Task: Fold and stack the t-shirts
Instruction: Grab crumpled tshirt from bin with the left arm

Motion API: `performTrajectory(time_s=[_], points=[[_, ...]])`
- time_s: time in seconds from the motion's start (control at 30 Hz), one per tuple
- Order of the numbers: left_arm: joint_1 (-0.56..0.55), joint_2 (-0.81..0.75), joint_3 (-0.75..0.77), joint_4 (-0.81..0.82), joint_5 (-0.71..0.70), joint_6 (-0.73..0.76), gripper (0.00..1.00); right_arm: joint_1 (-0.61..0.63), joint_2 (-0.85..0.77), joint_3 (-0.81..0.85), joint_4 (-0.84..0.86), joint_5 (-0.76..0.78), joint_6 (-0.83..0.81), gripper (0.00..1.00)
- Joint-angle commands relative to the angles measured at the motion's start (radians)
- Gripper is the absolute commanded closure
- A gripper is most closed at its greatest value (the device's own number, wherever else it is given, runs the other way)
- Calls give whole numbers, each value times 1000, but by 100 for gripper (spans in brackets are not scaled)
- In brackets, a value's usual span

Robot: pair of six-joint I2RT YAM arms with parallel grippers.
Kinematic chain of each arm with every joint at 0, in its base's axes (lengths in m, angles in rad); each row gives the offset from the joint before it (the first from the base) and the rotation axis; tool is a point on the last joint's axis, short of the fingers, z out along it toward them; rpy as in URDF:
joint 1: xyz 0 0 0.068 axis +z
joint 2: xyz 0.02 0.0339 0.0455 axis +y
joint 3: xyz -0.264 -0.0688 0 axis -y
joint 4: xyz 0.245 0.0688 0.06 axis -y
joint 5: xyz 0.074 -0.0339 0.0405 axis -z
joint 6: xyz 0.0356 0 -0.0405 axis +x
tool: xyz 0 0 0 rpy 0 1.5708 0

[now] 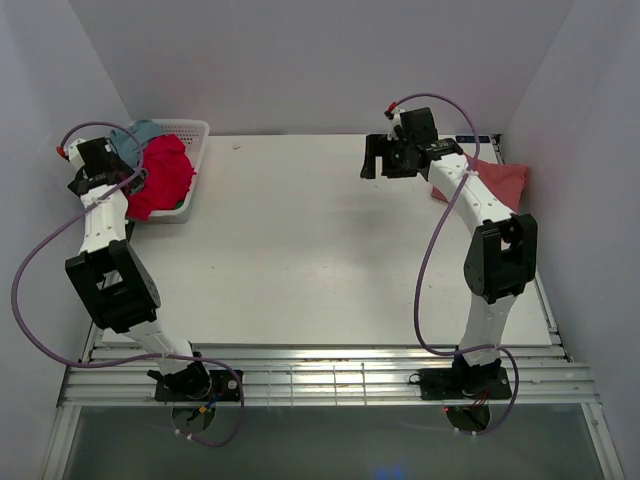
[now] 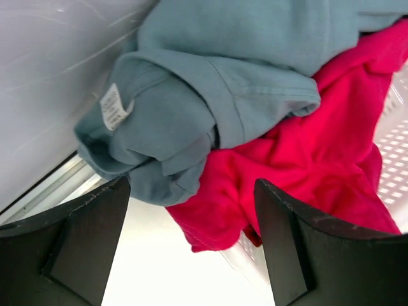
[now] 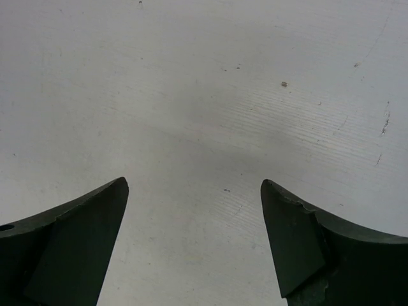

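T-shirts (image 2: 210,83), teal atop red, in far-left basket (image 1: 200,140), just ahead of left gripper (image 2: 191,188), jaws apart; right gripper (image 3: 194,185) apart, distant.

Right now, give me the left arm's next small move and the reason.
Probably ease the left end effector forward onto the teal t-shirt and close on its bunched fold. The jaws stand open and empty, and the teal t-shirt lies just ahead of them, overlapping the red t-shirt at the basket, so it looks the easiest to lift first.
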Motion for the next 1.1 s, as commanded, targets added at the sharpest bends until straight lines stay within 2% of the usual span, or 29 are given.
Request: performTrajectory(time_s=[0.0, 0.1, 0.13, 0.43, 0.57, 0.6, 0.7, 0.77, 0.9, 0.93, 0.97, 1.07], points=[[14, -2, 12, 27, -70, 21, 11, 3, 18, 54, -8, -3, -12, 10], [31, 38, 38, 12, -102, 27, 17, 3, 23, 48, -7, -13, -7, 10], [36, 61, 43, 10, -110, 24, 22, 3, 23, 47, -5, -16, -7, 10], [71, 139, 78, 59, -117, 26, 25, 5, 6, -7, 10, -29, 4, 10], [74, 141, 77, 89, -88, 26, 30, 5, -5, -21, 18, -32, 4, 10], [74, 133, 72, 104, -67, 26, 37, 3, -3, -22, 15, -32, 4, 10], [74, 95, 48, 125, -47, 24, 48, 3, -2, -27, 19, -52, 7, 10], [74, 77, 46, 127, -29, 24, 48, 5, -2, -33, 25, -71, 10, 10], [74, 46, 35, 145, -2, 35, 76, 8, 0, -45, 42, -95, 19, 9], [74, 52, 43, 133, -2, 35, 90, 8, -3, -48, 48, -98, 18, 9], [74, 56, 54, 118, 1, 29, 99, 8, -3, -50, 50, -96, 19, 9], [42, 29, 71, 82, 31, 0, 100, 11, -5, -58, 50, -85, 13, 9]])
